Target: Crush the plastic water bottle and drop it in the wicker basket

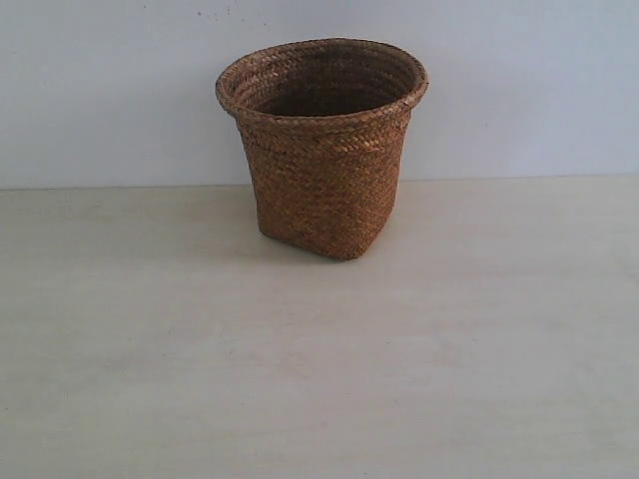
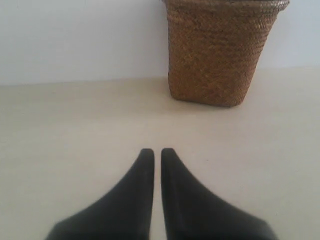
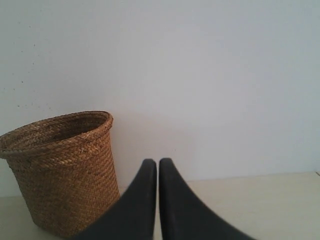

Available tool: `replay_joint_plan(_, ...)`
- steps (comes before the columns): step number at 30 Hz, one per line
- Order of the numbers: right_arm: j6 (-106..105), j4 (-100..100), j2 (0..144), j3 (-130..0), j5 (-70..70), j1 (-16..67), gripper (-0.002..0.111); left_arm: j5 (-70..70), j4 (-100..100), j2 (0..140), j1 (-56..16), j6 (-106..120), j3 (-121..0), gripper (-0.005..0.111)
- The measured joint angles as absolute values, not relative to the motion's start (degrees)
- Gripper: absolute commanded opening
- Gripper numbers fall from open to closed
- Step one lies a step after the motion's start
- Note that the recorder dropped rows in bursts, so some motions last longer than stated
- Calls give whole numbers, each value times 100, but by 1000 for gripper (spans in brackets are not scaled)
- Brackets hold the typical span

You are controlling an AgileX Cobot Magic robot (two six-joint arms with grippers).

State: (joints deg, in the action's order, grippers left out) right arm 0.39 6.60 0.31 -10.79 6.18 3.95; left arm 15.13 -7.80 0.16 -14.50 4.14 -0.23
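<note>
The brown wicker basket (image 1: pixel 324 150) stands upright toward the back of the table, and no arm shows in the exterior view. It also appears ahead of the left gripper (image 2: pixel 157 151) as the wicker basket (image 2: pixel 220 55), well apart from the black fingers. Those jaws stand shut with only a thin slit and nothing between them. The right gripper (image 3: pixel 158 162) is likewise shut and empty, with the wicker basket (image 3: pixel 62 170) off to one side of it. The plastic water bottle is out of view in every frame.
A pale beige tabletop (image 1: pixel 319 379) spreads in front of the basket. A plain white wall (image 1: pixel 100 90) rises right behind it. Nothing else stands on the table.
</note>
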Motion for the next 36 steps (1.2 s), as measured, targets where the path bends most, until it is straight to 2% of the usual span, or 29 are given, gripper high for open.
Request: replay_joint_plan(36, 0, 660, 31, -1079, 686, 395, 0, 1633, -706, 16, -1450, 414, -23, 4)
